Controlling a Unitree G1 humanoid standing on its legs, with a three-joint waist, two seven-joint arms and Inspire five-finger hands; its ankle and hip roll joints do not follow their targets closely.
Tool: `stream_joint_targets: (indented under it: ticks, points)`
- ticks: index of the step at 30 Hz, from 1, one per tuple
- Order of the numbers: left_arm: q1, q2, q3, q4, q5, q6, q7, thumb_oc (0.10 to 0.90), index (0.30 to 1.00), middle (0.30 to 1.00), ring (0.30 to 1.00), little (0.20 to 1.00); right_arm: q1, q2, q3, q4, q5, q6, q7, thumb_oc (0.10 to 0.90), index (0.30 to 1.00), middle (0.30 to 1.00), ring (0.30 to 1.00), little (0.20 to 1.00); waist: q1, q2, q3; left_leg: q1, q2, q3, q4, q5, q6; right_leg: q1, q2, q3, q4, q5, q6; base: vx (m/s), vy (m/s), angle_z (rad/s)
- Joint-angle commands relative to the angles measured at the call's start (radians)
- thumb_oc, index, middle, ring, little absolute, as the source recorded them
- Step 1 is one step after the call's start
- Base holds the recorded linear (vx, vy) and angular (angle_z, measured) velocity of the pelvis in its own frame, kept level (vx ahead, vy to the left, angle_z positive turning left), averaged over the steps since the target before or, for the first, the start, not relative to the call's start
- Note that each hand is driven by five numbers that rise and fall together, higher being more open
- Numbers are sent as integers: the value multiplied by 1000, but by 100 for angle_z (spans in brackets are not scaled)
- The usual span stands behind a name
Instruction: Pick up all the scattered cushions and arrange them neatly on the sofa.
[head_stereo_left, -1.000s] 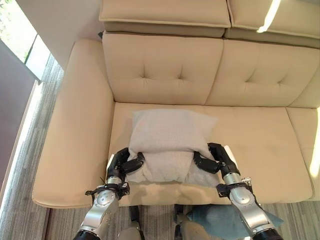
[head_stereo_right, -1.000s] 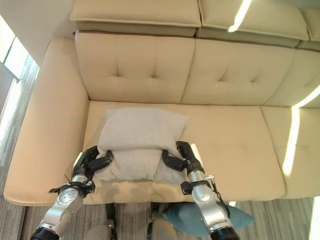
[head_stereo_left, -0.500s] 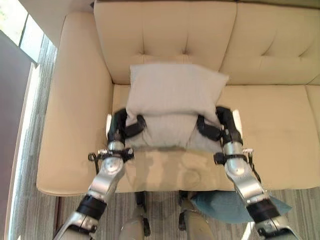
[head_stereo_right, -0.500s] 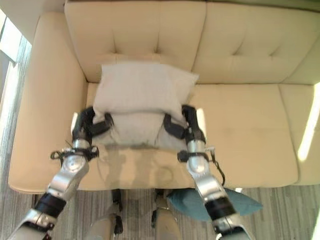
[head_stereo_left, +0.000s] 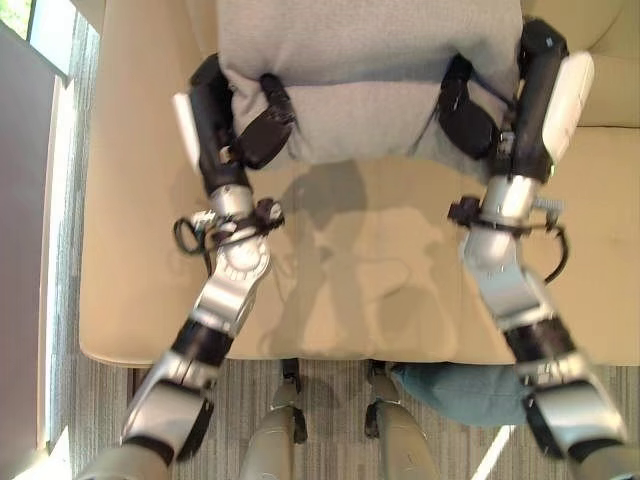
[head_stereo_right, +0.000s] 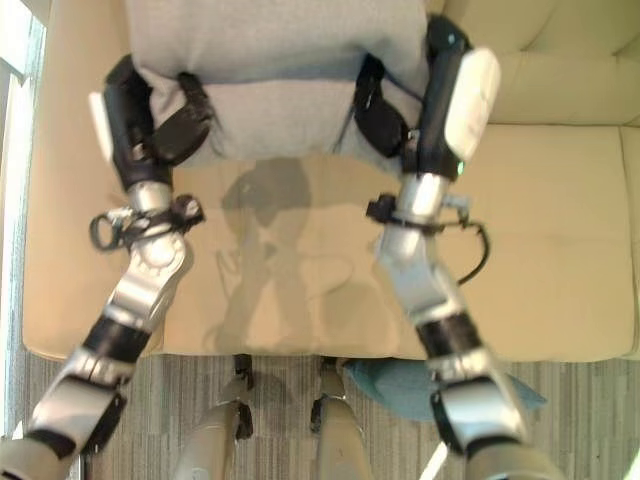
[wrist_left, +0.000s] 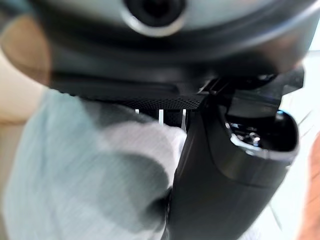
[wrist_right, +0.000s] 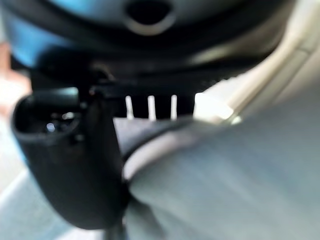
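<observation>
A light grey cushion (head_stereo_left: 365, 70) hangs above the beige sofa seat (head_stereo_left: 370, 270), held between both hands and casting a shadow on the seat. My left hand (head_stereo_left: 225, 125) clamps its left lower corner, thumb curled over the front. My right hand (head_stereo_left: 500, 100) grips the right lower corner the same way. Each wrist view shows the thumb (wrist_left: 225, 175) (wrist_right: 70, 165) pressed into the grey fabric (wrist_left: 85, 170) (wrist_right: 225, 185). A teal cushion (head_stereo_left: 460, 390) lies on the floor in front of the sofa, under my right forearm.
The sofa's left armrest (head_stereo_left: 120, 200) runs beside my left arm, with striped grey carpet (head_stereo_left: 60, 300) beyond it. A second seat section (head_stereo_right: 600, 200) extends to the right.
Both hands have carried the grey cushion up and further towards the sofa back. The view has tilted down and closer, so only part of the backrest still shows, at the top right.
</observation>
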Motion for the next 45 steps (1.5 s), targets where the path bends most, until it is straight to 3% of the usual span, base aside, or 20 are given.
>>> stream_joint_targets:
  ticks: [1, 3, 4, 5, 7, 11, 12, 13, 14, 15, 16, 27, 33, 34, 42, 45]
  points:
    - [-230, 45, -109, 16, 9, -75, -24, 400, 300, 300, 300, 300, -227, 35, 45, 32, 112, -25, -82, 400, 300, 300, 300, 300, 12, -58, -52, -62, -56, -51, 144, -139, 11, -58, -20, 36, 178, -164, 50, -85, -24, 2]
    - [-382, 43, -153, 201, -80, -46, -59, 400, 300, 300, 300, 300, -353, 83, 122, 232, 262, -3, -22, 400, 300, 300, 300, 300, 16, -59, -40, -94, -53, -71, 161, -160, 5, -88, -14, 46, 191, -178, 57, -37, -10, -1]
    - [-394, 44, -153, 211, -85, -51, -62, 400, 300, 300, 300, 300, -368, 82, 127, 245, 269, -8, -21, 400, 300, 300, 300, 300, 14, -61, -27, -109, -56, -60, 167, -134, 10, -100, -19, 38, 192, -155, 51, 48, -19, -2]
    - [-435, 42, -183, 271, -114, -39, -89, 400, 300, 300, 300, 300, -406, 102, 161, 296, 300, 3, 11, 400, 300, 300, 300, 300, 15, -58, -26, -112, -53, -70, 174, -161, 5, -108, -11, 46, 203, -176, 58, -45, -15, -1]
    - [-530, 56, -208, 364, -189, -31, -129, 400, 300, 300, 300, 300, -475, 159, 233, 384, 395, 13, 93, 400, 300, 300, 300, 300, 13, -60, -6, -149, -54, -73, 197, -161, 4, -140, -9, 47, 212, -169, 56, -28, -6, -3]
    - [-488, 80, -186, 320, -184, -22, -149, 400, 300, 300, 300, 300, -442, 175, 275, 332, 365, 36, 154, 400, 300, 300, 300, 300, 10, -56, 9, -169, -57, -75, 199, -155, 3, -163, -9, 48, 211, -165, 55, -13, -3, -10]
    - [-471, 84, -181, 307, -182, -25, -152, 452, 378, 378, 378, 378, -432, 180, 280, 316, 360, 34, 163, 400, 300, 300, 300, 300, 10, -55, 9, -170, -59, -74, 196, -155, 3, -164, -9, 49, 209, -164, 55, 3, 9, -4]
    - [-468, 85, -180, 305, -181, -24, -152, 541, 512, 512, 512, 512, -430, 181, 280, 314, 359, 35, 164, 400, 300, 300, 300, 300, 9, -55, 7, -170, -59, -74, 196, -154, 3, -164, -9, 49, 208, -164, 55, 0, 0, 0]
    - [-431, 67, -175, 301, -207, -30, -163, 800, 900, 900, 900, 900, -404, 184, 282, 318, 380, 28, 187, 500, 451, 451, 451, 451, 8, -52, 11, -174, -61, -71, 191, -150, 2, -169, -11, 49, 205, -160, 54, 0, 0, 0]
    - [-430, 67, -175, 301, -208, -31, -163, 800, 900, 900, 900, 900, -404, 184, 283, 319, 381, 27, 187, 759, 839, 839, 839, 839, 8, -52, 9, -175, -61, -71, 190, -149, 2, -170, -11, 49, 205, -160, 54, -12, 14, 4]
    - [-409, 57, -166, 292, -230, -37, -171, 800, 900, 900, 900, 900, -393, 188, 284, 318, 390, 25, 195, 800, 900, 900, 900, 900, 8, -52, 14, -175, -63, -71, 188, -148, 2, -170, -10, 51, 203, -158, 54, -12, 2, 5]
    - [-165, -31, -150, 167, -228, -36, -229, 800, 900, 900, 900, 900, -303, 102, 199, 338, 378, 34, 187, 800, 900, 900, 900, 900, 10, -51, 36, -150, -74, -71, 158, -141, 2, -152, -11, 51, 177, -143, 56, -5, 3, 2]
    - [-120, -19, -145, 144, -242, -33, -249, 800, 900, 900, 900, 900, -243, 57, 157, 304, 374, 38, 195, 800, 900, 900, 900, 900, 8, -61, 36, -128, -76, -69, 149, -142, 2, -128, -10, 48, 166, -139, 58, -15, -1, 0]
    - [-102, -8, -135, 135, -266, -38, -258, 800, 900, 900, 900, 900, -213, 38, 140, 287, 372, 37, 200, 800, 900, 900, 900, 900, 3, -66, 41, -136, -82, -59, 149, -112, 7, -132, -19, 42, 162, -112, 52, -88, -4, 0]
    - [-16, 10, -88, 50, -424, -73, -299, 800, 900, 900, 900, 900, -120, -57, 77, 234, 332, 47, 195, 800, 900, 900, 900, 900, -1, -61, 35, -123, -86, -57, 137, -107, 8, -116, -23, 41, 152, -107, 55, -12, 4, 2]
    - [-31, 16, -108, 26, -379, -68, -306, 800, 900, 900, 900, 900, -120, -96, 62, 238, 331, 37, 185, 800, 900, 900, 900, 900, -3, -61, 34, -130, -88, -58, 137, -105, 8, -121, -26, 42, 155, -108, 55, -8, 1, 2]
